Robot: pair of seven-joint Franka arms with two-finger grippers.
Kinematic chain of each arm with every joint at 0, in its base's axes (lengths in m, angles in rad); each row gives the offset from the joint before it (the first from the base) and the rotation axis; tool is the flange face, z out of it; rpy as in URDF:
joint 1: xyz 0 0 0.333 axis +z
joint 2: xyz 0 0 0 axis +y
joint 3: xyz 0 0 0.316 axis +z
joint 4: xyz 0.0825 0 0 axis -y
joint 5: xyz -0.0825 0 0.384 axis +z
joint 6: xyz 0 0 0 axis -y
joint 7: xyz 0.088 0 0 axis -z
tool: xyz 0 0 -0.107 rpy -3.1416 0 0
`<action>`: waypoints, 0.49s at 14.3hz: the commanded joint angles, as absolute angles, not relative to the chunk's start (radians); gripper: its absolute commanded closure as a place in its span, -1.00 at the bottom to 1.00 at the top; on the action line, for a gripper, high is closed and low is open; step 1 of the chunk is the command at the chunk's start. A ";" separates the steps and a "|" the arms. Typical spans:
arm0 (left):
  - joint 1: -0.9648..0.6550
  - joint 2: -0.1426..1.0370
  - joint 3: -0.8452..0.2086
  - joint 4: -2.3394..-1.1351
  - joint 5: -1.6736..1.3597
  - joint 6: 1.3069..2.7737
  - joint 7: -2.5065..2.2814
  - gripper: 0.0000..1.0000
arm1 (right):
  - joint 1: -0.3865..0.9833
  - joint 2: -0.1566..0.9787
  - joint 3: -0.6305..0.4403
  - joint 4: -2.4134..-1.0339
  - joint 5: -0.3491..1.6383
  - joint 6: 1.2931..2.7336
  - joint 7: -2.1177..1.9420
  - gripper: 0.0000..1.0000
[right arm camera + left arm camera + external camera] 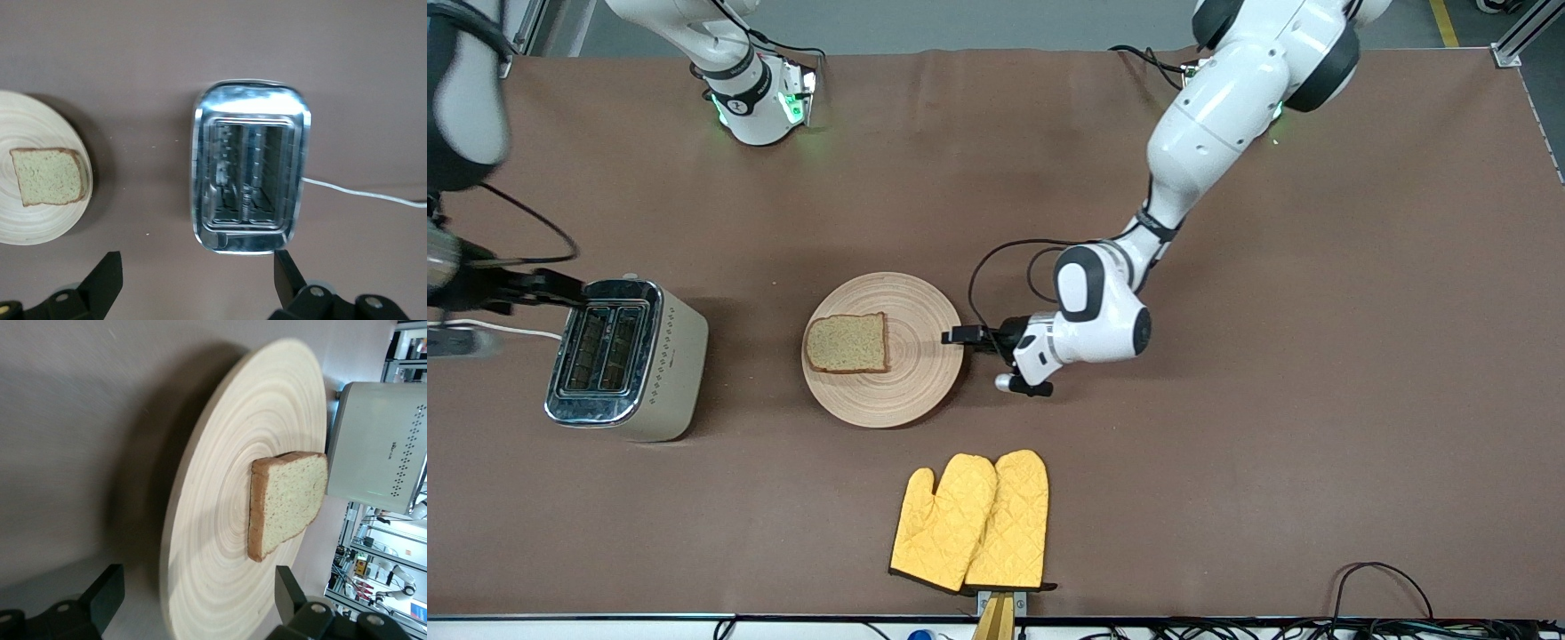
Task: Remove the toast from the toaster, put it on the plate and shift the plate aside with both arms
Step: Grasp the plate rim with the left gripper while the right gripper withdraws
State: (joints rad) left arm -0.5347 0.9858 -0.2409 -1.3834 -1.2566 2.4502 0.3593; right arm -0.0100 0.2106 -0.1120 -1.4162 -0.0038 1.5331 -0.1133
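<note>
The round beige wooden plate (pixel 911 378) lies mid-table with the toast (pixel 847 343) flat on it, on the side toward the right arm's end. My left gripper (pixel 959 336) is low at the plate's edge toward the left arm's end. It is open, and in the left wrist view (pixel 197 600) the plate's rim (pixel 175 540) lies between its two fingers, with the toast (pixel 290 500) farther in. My right gripper (pixel 560 290) is open and empty in the air over the toaster's end; it also shows in the right wrist view (pixel 197 280). That view shows the plate (pixel 33 223) and toast (pixel 47 177) too.
A cream and chrome two-slot toaster (pixel 627 360) stands toward the right arm's end, its slots empty in the right wrist view (pixel 250 180). Its white cable (pixel 516 331) trails off the table's end. Two yellow quilted oven mitts (pixel 974 520) lie nearer the front camera than the plate.
</note>
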 commanded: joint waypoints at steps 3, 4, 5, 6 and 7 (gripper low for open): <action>-0.548 1.031 -0.238 -1.327 -1.318 2.462 0.451 0.66 | -0.072 0.065 -0.083 -1.399 0.014 1.405 -0.101 -1.00; -0.546 1.029 -0.238 -1.328 -1.344 2.462 0.453 0.99 | -0.052 0.055 -0.083 -1.401 0.012 1.407 -0.085 -1.00; -0.548 1.031 -0.238 -1.328 -1.382 2.462 0.463 1.00 | -0.023 0.055 -0.083 -1.404 0.008 1.407 -0.031 -1.00; -0.554 1.031 -0.238 -1.328 -1.385 2.462 0.469 1.00 | 0.000 0.055 -0.083 -1.417 0.000 1.410 0.022 -1.00; -0.557 1.031 -0.236 -1.328 -1.385 2.462 0.475 1.00 | 0.005 0.054 -0.081 -1.422 -0.002 1.414 0.029 -1.00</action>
